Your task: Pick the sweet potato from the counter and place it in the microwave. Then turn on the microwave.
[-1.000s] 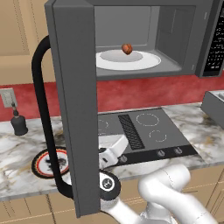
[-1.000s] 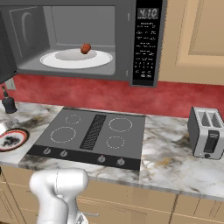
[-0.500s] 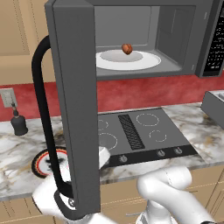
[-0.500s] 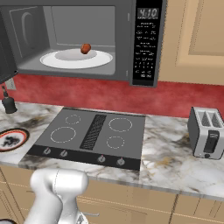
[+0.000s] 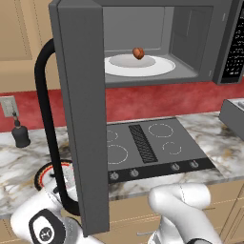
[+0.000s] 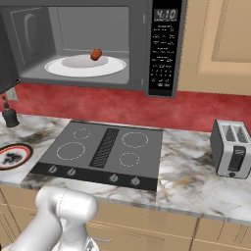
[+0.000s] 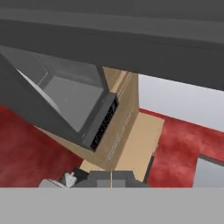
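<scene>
The sweet potato (image 5: 138,53) (image 6: 96,54) lies on the white turntable (image 5: 157,67) inside the microwave (image 6: 164,49). The microwave's door (image 5: 83,119) stands wide open toward me, its black curved handle (image 5: 47,133) on the outer face. My hand (image 5: 45,231) hangs low at the lower left, under the door's bottom corner and in front of the counter (image 5: 19,162). In the hand view my gripper (image 7: 111,177) is shut with nothing in it and looks up at the underside of the door and the microwave's button panel (image 7: 103,120).
A dark cooktop (image 6: 105,147) sits below the microwave. A red-rimmed plate (image 6: 12,156) lies at its left, a dark soap bottle (image 6: 9,115) by the red backsplash. A toaster (image 6: 231,149) stands on the counter's right end. Tan cabinets flank the microwave.
My hand has dropped down and left from beside the door's lower part to below its bottom corner. The door and the sweet potato have stayed put.
</scene>
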Controlling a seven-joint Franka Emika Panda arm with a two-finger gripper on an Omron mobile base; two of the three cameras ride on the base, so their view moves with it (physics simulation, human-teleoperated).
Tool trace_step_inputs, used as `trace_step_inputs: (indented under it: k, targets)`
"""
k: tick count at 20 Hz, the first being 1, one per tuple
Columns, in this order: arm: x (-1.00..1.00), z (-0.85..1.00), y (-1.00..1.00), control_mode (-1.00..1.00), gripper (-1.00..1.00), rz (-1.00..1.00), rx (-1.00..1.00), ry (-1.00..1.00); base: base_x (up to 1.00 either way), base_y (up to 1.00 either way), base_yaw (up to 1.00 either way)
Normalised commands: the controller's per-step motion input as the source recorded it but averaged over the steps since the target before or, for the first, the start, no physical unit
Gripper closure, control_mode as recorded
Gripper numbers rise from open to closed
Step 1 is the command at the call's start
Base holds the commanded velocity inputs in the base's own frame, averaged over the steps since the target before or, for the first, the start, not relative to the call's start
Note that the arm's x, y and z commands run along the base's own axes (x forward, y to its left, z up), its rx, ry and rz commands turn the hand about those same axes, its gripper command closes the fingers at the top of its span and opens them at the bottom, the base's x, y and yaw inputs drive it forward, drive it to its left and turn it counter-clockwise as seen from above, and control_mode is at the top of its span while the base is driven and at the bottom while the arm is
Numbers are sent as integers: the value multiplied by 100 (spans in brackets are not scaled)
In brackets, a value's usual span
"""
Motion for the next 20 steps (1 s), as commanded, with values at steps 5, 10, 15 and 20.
trace_step_inputs:
  k: [5, 10, 15, 20]
  targets:
    - [-29, 14, 30, -100, 100, -14, -19, -26, 0, 0, 0]
    - [-17, 23, 27, -100, 100, -10, -16, -19, 0, 0, 0]
    - [0, 37, 21, -100, 100, -7, -9, -8, 0, 0, 0]
    - [0, 27, 26, -100, 100, -4, -3, -3, 0, 0, 0]
